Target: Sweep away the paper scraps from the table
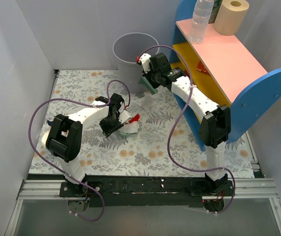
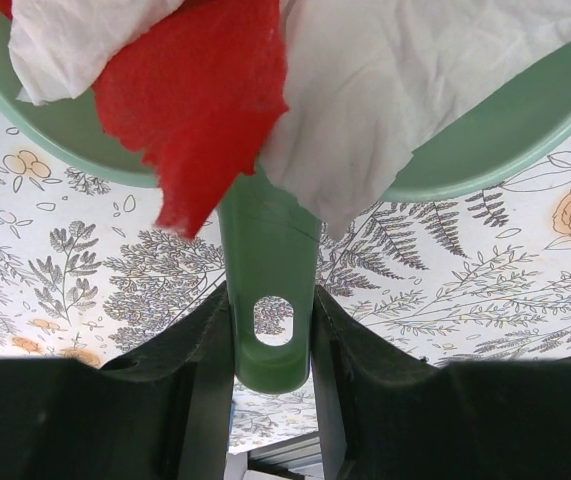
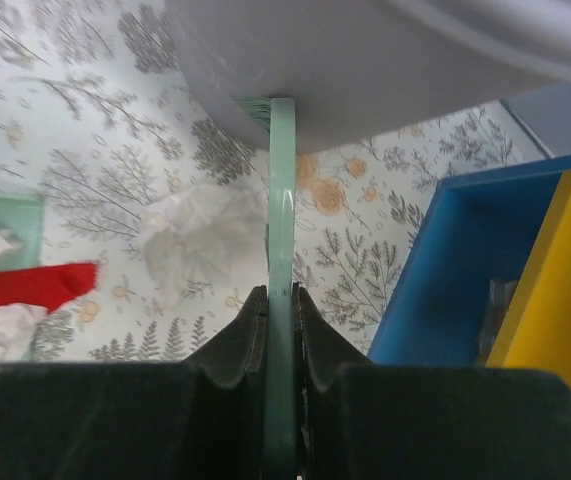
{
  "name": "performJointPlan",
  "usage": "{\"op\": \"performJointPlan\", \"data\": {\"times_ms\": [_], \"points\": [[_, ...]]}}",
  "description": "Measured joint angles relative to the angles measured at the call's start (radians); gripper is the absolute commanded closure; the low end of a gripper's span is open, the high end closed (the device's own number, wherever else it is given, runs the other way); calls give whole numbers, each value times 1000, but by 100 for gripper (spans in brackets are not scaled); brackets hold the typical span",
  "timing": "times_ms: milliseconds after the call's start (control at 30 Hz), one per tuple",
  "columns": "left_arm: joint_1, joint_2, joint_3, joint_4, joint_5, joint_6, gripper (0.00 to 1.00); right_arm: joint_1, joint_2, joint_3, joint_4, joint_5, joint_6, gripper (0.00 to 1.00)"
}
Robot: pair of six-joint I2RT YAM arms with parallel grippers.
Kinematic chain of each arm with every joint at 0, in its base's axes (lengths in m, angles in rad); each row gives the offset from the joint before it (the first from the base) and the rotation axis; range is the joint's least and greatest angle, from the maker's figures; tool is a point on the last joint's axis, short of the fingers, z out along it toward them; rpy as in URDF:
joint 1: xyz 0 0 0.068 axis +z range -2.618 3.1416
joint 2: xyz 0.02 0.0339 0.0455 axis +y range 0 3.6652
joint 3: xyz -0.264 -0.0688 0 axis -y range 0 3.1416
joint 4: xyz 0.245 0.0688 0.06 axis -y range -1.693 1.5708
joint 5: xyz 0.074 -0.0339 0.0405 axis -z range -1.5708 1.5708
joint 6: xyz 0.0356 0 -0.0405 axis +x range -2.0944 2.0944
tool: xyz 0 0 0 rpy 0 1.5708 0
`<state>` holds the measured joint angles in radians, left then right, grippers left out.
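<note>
We see the patterned surface [image 1: 81, 83] first, with the blue and yellow shelf [image 1: 224, 54] just right of the grey bin [image 1: 135, 49], which stands at the surface's far edge. On the near side of the bin, the left end effector [image 2: 270, 320] is clenched on the handle of the mint-green dustpan [image 2: 265, 250]. The dustpan holds red and white paper scraps [image 2: 205, 90]. The right end effector [image 3: 280, 310] is grasping the green brush [image 3: 281, 200], whose far end meets the bin's side. One white scrap [image 3: 205, 235] lies loose on the surface between bin and dustpan.
</note>
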<state>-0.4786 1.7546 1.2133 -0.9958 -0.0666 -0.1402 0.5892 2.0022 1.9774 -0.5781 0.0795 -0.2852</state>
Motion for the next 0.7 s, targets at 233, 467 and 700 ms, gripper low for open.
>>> {"op": "performJointPlan", "data": {"times_ms": [233, 467, 700], "points": [[-2, 0, 17, -9, -1, -14, 100, 0, 66, -55, 1, 78, -51, 99], [-3, 4, 47, -15, -1, -17, 100, 13, 66, -120, -20, 63, -48, 99], [-3, 8, 48, -14, 0, -24, 100, 56, 51, -149, -10, 64, -47, 99]]}}
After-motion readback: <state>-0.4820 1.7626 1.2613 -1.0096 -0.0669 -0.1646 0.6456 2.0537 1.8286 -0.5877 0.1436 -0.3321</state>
